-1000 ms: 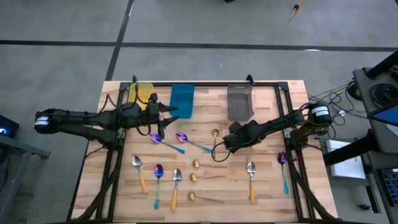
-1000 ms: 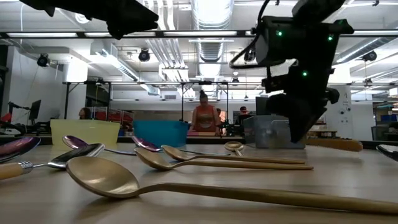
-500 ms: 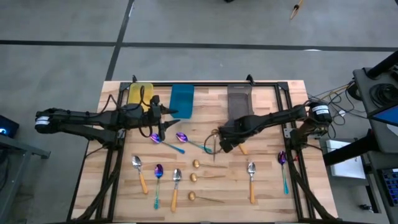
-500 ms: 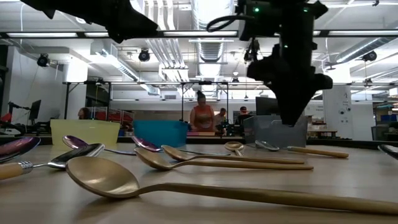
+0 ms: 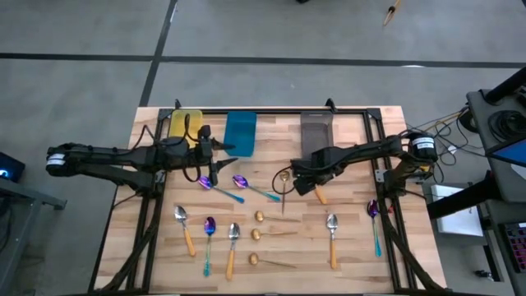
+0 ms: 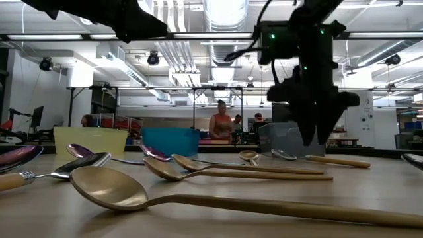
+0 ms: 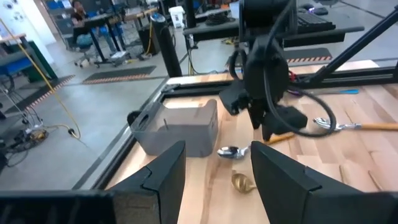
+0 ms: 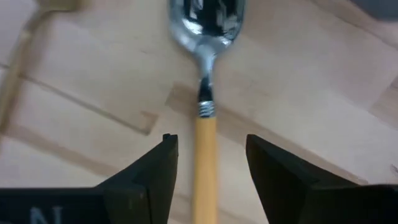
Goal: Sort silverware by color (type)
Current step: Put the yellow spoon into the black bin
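Three rectangular bins stand along the far edge of the pale wooden bench [image 5: 353, 247]: a yellow bin [image 5: 186, 123], a blue bin [image 5: 240, 132] and a grey bin [image 5: 316, 135], all seemingly without spoons so far. The right claw [image 5: 304, 177] hangs just in front of the grey bin, its fingers spread wide and gripping nothing; directly beneath it a silver spoon with an orange handle [image 8: 205, 118] lies flat on the bench, its handle running between the two fingers. The left claw [image 5: 215, 158] waits near the blue bin, released and empty, above two purple spoons with teal handles [image 5: 233, 187]. A thin all-gold spoon [image 5: 283, 187] lies just beside the right claw, and the other spoons are scattered across the near half. The step in hand looks like picking up the orange-handled spoon; judging by the alignment, the next move calls for lowering straight down, closing on the handle, then carrying it to a bin, probably the grey one close by.
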You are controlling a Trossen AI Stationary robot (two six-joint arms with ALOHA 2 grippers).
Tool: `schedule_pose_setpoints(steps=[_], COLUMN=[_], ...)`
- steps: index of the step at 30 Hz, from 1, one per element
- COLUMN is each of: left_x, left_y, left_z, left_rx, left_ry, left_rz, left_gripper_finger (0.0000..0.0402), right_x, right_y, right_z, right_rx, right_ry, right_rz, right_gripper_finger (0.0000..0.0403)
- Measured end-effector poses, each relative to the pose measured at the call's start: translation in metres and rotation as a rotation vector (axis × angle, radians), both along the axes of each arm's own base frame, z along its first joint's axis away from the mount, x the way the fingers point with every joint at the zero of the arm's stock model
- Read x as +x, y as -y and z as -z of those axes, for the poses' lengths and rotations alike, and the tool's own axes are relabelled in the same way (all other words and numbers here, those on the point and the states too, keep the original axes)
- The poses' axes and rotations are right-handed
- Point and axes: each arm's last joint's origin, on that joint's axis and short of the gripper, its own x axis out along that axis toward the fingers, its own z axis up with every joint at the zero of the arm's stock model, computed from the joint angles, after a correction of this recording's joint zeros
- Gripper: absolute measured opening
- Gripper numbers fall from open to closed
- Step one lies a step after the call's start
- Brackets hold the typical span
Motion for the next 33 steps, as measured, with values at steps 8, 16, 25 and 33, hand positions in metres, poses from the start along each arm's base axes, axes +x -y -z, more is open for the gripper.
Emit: schedule_pose_setpoints(steps=[8,16,25,33], left_x=[0.000,0.001,0.001,0.001], left_y=[0.000,0.000,0.000,0.000], left_z=[-0.003,-0.006,-0.006,-0.006], left_rx=[-0.011,0.007,0.009,0.009], left_ry=[0.019,0.032,0.028,0.027], left_rz=[-0.005,-0.005,-0.005,-0.005], left_gripper_finger=[0.0162,0.0162,0.0162,0.0162], right_x=[-0.005,-0.010,-0.009,0.003], right_y=[0.001,0.002,0.003,0.003], right_z=[0.031,0.037,0.038,0.024], right_rx=[-0.044,-0.079,-0.103,-0.100], right_ry=[0.114,0.120,0.124,0.154], right_rz=[0.018,0.029,0.029,-0.001], right_gripper_finger=[0.0178,0.0143,0.0030,0.0030])
